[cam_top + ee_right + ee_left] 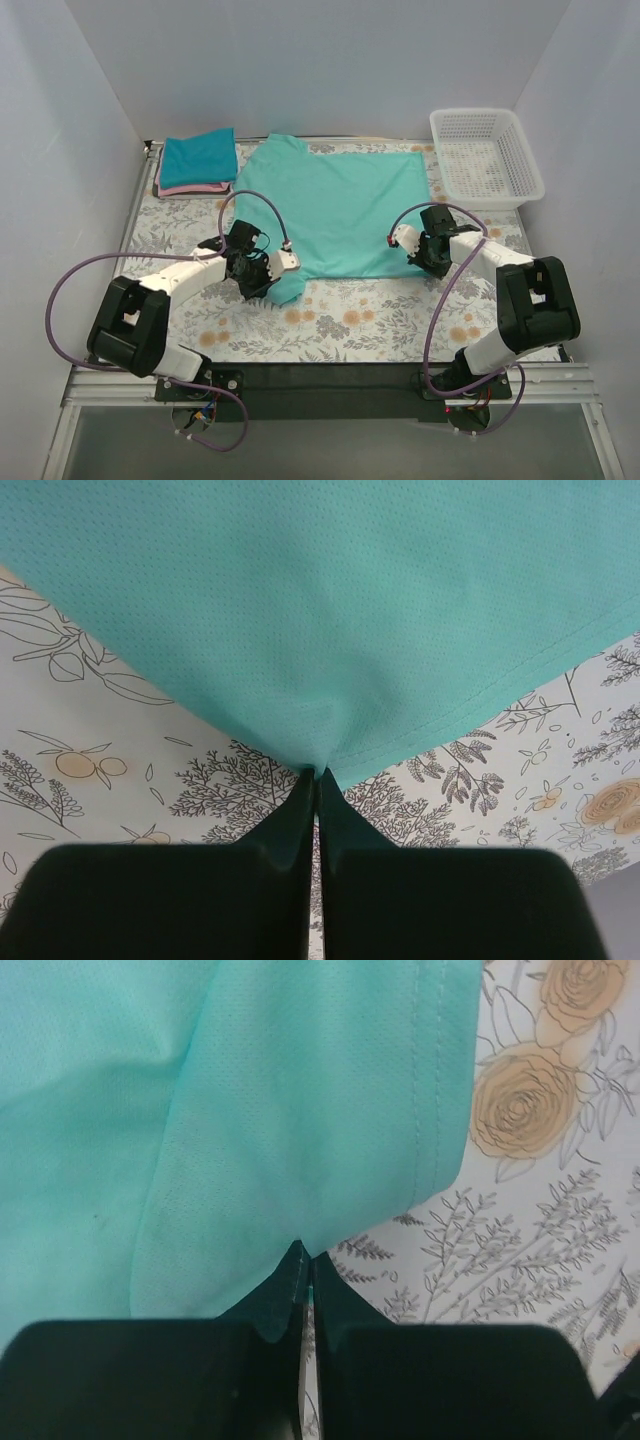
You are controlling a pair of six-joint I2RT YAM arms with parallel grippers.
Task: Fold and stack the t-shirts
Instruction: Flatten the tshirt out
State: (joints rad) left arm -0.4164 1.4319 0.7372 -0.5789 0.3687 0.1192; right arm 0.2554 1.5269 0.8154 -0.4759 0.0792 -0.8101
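Note:
The sea-green teal t-shirt (335,210) lies spread in the middle of the table. My left gripper (262,272) is shut on its near left part, by the sleeve; the left wrist view shows the cloth (250,1110) pinched at the fingertips (305,1260). My right gripper (420,252) is shut on its near right hem corner; the right wrist view shows the cloth (330,600) gathered at the fingertips (316,777). The darker teal-blue t-shirt (198,157) lies folded on top of the folded pink t-shirt (190,189) at the back left.
A white plastic mesh basket (485,157) stands at the back right. The table has a floral cloth (350,325). White walls close in the left, right and back sides.

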